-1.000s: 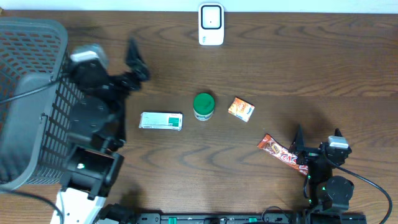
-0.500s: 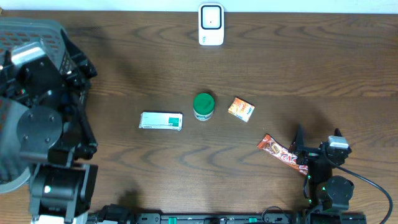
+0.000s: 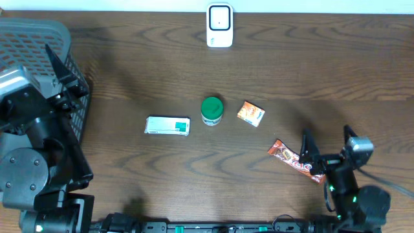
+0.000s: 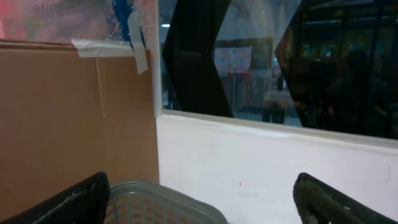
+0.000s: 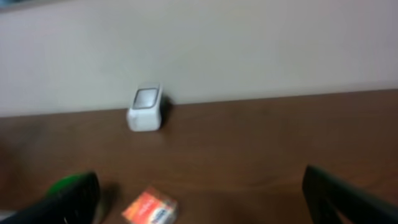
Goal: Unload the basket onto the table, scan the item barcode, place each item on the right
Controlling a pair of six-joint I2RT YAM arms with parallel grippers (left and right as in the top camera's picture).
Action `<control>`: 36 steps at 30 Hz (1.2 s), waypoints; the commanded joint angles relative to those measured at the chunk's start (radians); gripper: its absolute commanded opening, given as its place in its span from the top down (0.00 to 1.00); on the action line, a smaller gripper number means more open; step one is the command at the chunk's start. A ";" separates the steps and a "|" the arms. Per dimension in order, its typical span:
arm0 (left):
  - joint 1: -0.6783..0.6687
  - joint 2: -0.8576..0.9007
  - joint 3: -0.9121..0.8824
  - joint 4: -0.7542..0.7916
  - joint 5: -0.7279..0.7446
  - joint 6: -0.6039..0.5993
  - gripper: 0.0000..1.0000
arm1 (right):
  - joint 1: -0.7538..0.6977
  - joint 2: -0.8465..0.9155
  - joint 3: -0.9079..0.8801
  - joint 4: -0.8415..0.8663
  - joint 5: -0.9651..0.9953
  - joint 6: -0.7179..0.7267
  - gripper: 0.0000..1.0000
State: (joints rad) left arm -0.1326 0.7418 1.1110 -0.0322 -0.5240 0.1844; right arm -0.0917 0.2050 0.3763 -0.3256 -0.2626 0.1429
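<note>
on the dark wooden table (image 3: 323, 65) four items lie free, and no pincer touches a barcode item with a grip. the white and green box (image 3: 167, 125) lies flat left of the middle, the jar with green lid (image 3: 211, 110) stands just beside it on the right, and the small orange packet (image 3: 251, 113) lies near the jar on its other side. the red candy bar (image 3: 291, 160) lies tilted toward the near right corner, and its near end goes under the right gripper (image 3: 326, 136); if they touch, i cannot tell. this gripper has its two fingers spread wide and holds nothing, and in its wrist view it looks over the table to the white scanner (image 5: 145, 109), which stands at the far edge by the wall. the left gripper (image 4: 199, 186) is at the left edge, above the grey basket (image 3: 32, 39). its fingers are also wide apart and empty, with the basket rim visible between them in the wrist view.
</note>
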 commanded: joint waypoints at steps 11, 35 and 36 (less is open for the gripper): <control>0.005 -0.096 0.012 0.002 -0.012 0.014 0.05 | -0.004 0.849 0.723 -0.656 -0.352 -0.024 0.01; 0.005 -0.193 0.012 -0.009 -0.012 0.014 0.05 | 0.034 1.611 0.615 -0.682 -0.182 -0.285 0.04; 0.005 -0.195 0.012 -0.009 -0.012 0.014 0.05 | 0.036 1.626 0.607 -0.669 -0.170 -0.286 0.10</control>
State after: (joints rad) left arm -0.1322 0.5682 1.1110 -0.0452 -0.5270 0.1848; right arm -0.0677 1.7851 1.0069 -1.0214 -0.4664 -0.1387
